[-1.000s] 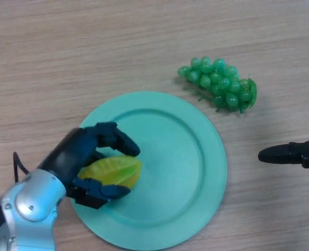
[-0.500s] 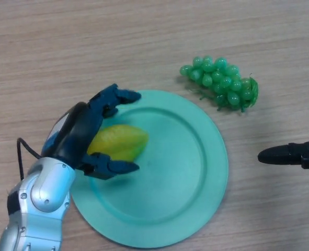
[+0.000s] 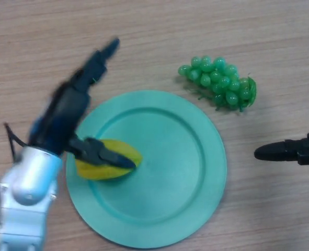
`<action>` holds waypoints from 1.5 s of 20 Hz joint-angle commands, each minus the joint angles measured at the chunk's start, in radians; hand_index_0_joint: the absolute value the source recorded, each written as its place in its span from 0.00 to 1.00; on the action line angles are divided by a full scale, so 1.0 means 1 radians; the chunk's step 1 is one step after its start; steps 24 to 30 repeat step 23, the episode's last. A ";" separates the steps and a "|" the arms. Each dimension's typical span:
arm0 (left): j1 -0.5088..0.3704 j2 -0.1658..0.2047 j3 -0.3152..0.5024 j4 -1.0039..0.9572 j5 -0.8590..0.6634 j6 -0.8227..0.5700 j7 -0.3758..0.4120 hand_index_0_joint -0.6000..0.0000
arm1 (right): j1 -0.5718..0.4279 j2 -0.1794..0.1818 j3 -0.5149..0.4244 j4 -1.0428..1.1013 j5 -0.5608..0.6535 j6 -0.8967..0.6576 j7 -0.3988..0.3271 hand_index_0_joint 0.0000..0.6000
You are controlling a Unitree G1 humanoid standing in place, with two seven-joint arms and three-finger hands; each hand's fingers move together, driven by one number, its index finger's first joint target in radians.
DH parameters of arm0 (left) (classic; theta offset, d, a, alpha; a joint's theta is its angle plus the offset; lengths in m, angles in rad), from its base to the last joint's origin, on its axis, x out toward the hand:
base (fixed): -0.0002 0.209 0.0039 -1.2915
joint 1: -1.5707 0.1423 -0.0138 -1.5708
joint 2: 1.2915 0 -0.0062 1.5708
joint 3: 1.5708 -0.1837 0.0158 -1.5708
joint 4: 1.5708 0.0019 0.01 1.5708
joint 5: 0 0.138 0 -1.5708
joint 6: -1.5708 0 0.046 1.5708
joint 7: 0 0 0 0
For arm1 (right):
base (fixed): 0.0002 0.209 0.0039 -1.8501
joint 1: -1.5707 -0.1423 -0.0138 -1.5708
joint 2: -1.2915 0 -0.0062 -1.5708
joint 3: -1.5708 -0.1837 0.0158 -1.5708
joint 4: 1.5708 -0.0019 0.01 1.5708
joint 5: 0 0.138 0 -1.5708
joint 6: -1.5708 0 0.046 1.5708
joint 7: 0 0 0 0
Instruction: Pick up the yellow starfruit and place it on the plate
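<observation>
The yellow starfruit (image 3: 99,168) lies on the left part of the green plate (image 3: 164,172). My left hand (image 3: 68,112) is above the plate's left rim, open, its fingers stretched up and away toward the far left. Its thumb (image 3: 102,152) lies across the top of the starfruit. My right hand (image 3: 285,151) shows at the right edge, to the right of the plate, with straight fingers pointing left.
A bunch of green grapes (image 3: 220,83) lies on the wooden table (image 3: 39,42) beyond the plate's far right rim.
My left hand opened from around the starfruit and its fingers swung up and away to the far left. The starfruit now rests on the plate, slightly lower and to the left.
</observation>
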 commanded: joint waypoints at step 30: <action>0.127 0.046 0.170 -0.181 -0.305 0.040 0.047 1.00 | -0.036 -0.001 0.023 0.055 0.197 -0.205 -0.025 0.00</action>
